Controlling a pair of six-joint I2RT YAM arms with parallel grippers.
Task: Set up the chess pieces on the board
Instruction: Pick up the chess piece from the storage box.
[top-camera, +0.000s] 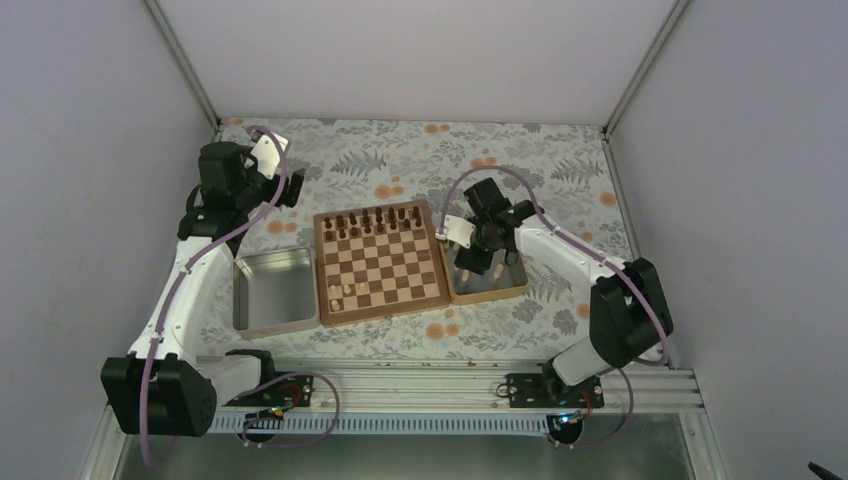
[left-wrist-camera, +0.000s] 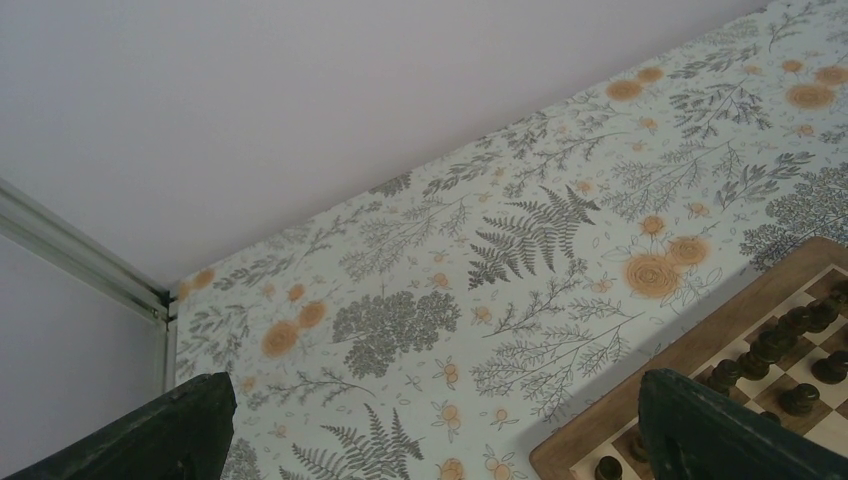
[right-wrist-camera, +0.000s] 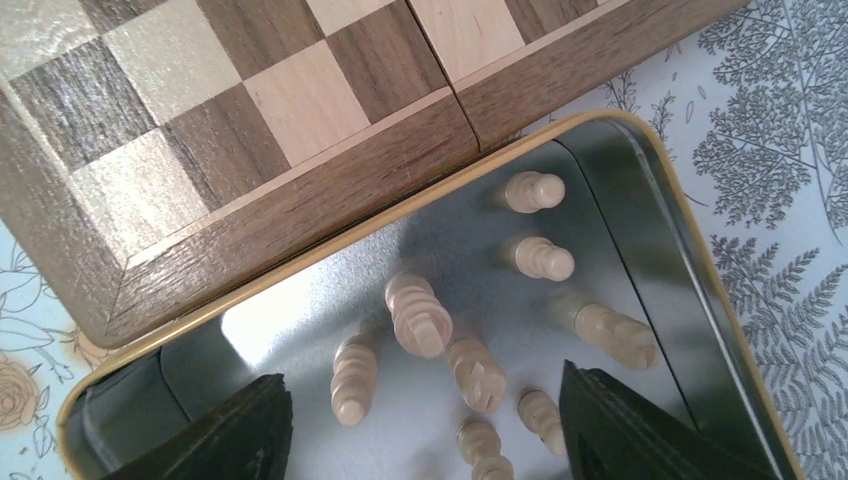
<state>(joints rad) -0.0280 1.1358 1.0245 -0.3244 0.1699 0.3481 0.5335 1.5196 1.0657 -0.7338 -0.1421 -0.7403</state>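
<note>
The flowered table (top-camera: 400, 150) stretches out under both of my pincers. The board (top-camera: 380, 265) is the biggest thing on it: it lies just to the left of my right pincer (right-wrist-camera: 422, 378) and to the right of my left pincer (left-wrist-camera: 437, 385), between the two. A metal tray (top-camera: 270, 290) sits nearer me than the left pincer, touching the board's left edge. A second tray (right-wrist-camera: 290, 315), with a yellowish rim, sits directly under the right pincer, hard against the board's right edge.

My right pincer hangs over that tray, closing, its two dark fingers (right-wrist-camera: 240, 430) still apart with nothing gripped between them. My left pincer is released and grasps nothing. It is raised over bare cloth, with the board's far left corner just off its right finger.

The dark pieces (top-camera: 375, 220) stand in two rows along the board's far side, away from the right pincer and to its left. The pale chess pieces (right-wrist-camera: 420, 315) stand upright on the tray floor below the right pincer, several in the gap between its fingers. I cannot tell if they touch one another. A few more stand on the board's near left corner, well apart from that pincer.
</note>
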